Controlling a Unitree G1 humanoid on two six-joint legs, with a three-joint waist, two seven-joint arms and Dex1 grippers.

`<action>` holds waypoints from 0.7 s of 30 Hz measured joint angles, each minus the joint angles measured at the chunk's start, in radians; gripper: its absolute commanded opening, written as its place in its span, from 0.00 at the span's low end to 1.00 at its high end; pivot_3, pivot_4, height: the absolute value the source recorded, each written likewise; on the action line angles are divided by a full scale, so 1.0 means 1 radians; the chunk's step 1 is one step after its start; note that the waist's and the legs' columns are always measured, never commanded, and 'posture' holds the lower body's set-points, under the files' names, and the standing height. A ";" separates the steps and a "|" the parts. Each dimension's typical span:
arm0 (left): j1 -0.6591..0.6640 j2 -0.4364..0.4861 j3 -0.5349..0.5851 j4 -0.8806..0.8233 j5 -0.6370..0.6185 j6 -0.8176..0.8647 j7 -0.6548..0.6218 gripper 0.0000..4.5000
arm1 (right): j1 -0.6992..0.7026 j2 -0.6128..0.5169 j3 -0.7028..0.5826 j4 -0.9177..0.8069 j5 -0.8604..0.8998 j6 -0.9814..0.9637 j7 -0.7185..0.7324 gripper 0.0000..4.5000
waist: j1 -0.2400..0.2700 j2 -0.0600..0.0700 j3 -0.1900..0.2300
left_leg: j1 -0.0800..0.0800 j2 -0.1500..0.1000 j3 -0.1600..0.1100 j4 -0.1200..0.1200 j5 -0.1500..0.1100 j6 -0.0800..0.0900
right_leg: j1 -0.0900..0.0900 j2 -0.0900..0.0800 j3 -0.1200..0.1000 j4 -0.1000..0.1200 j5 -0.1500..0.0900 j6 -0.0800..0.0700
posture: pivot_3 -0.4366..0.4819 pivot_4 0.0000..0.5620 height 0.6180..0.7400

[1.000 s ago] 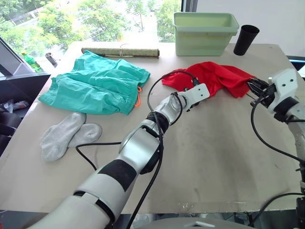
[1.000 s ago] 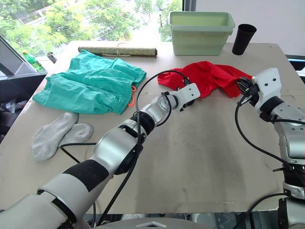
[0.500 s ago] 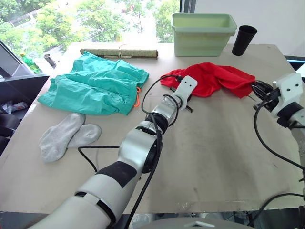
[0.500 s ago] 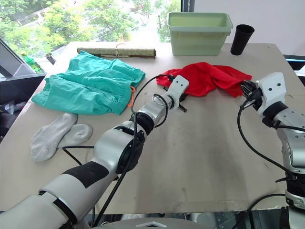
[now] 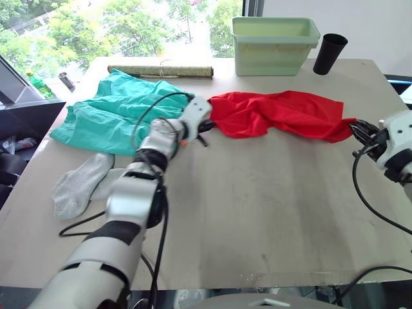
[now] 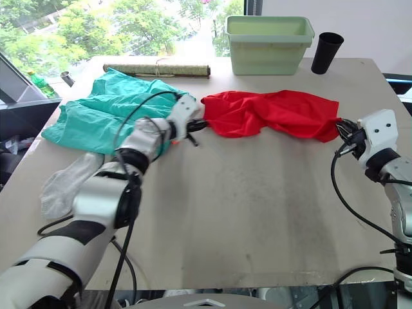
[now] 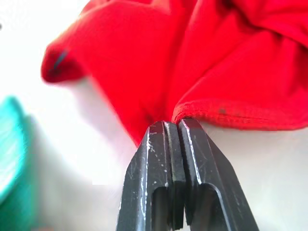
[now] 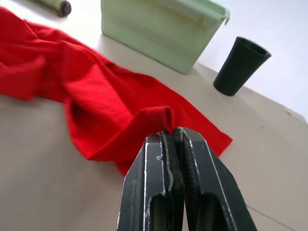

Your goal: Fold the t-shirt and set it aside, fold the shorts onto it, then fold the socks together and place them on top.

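The red t-shirt (image 5: 277, 112) is stretched left to right across the back half of the table. My left gripper (image 5: 207, 126) is shut on its left end, fingers (image 7: 166, 144) pinching a hem. At the shirt's right end my right gripper (image 5: 355, 128) is shut on the fabric too, its fingers (image 8: 168, 144) closed over a folded edge. The teal-green shorts (image 5: 122, 112) lie rumpled at the back left, just behind my left arm. Two light-grey socks (image 5: 80, 187) lie side by side near the table's left edge.
A pale green tub (image 5: 275, 44) and a black cup (image 5: 328, 53) stand at the back of the table. A rolled mat (image 5: 161, 70) lies along the back left. A green bottle (image 5: 32, 82) sits off the table at far left.
My left gripper has pulled the shirt's left end toward the shorts, while my right gripper drew the other end right. The shirt went from bunched to stretched out.
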 measured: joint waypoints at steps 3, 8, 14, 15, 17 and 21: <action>0.153 0.137 -0.003 -0.213 -0.026 0.047 -0.118 0.01 | 0.065 -0.041 -0.012 0.009 0.000 0.003 0.048 0.00 | -0.001 0.000 -0.001 | 0.001 0.000 0.000 -0.001 0.000 0.000 | 0.000 0.000 0.000 0.000 0.000 0.000 | 0.48 0.27 0.97; 0.402 0.263 0.003 -0.604 -0.096 0.228 -0.227 0.09 | 0.142 -0.086 -0.001 0.009 -0.005 0.003 0.129 0.00 | -0.001 0.003 -0.005 | 0.002 0.001 -0.001 0.000 0.000 0.000 | 0.002 -0.001 0.001 0.001 0.000 0.000 | 0.48 0.27 0.97; 0.511 0.310 0.016 -0.754 -0.177 0.300 -0.260 0.57 | 0.142 -0.094 0.014 0.008 -0.006 0.012 0.155 0.00 | 0.004 0.005 -0.009 | 0.002 0.001 -0.002 0.000 0.000 0.000 | 0.002 -0.001 0.000 0.001 0.000 0.000 | 0.48 0.27 0.97; 0.515 0.302 0.017 -0.768 -0.197 0.296 -0.271 0.57 | 0.136 -0.092 0.016 0.003 -0.003 0.018 0.156 0.00 | 0.006 0.005 -0.009 | 0.001 0.001 -0.002 0.000 0.000 0.000 | 0.002 -0.001 0.000 0.000 0.000 0.000 | 0.48 0.27 0.97; 0.516 0.291 0.017 -0.820 -0.268 0.298 -0.318 0.57 | 0.128 -0.092 0.025 -0.012 0.001 0.026 0.159 0.00 | 0.012 0.004 -0.009 | 0.000 0.000 -0.003 0.001 0.000 0.000 | 0.002 -0.002 0.000 0.000 0.000 -0.001 | 0.48 0.27 0.97; 0.495 0.285 0.026 -0.938 -0.396 0.351 -0.377 0.57 | 0.127 -0.090 0.036 -0.025 0.003 0.039 0.161 0.00 | 0.011 0.003 -0.009 | 0.000 0.000 -0.003 0.001 0.000 0.001 | 0.002 -0.002 0.000 0.000 0.000 -0.001 | 0.48 0.27 0.97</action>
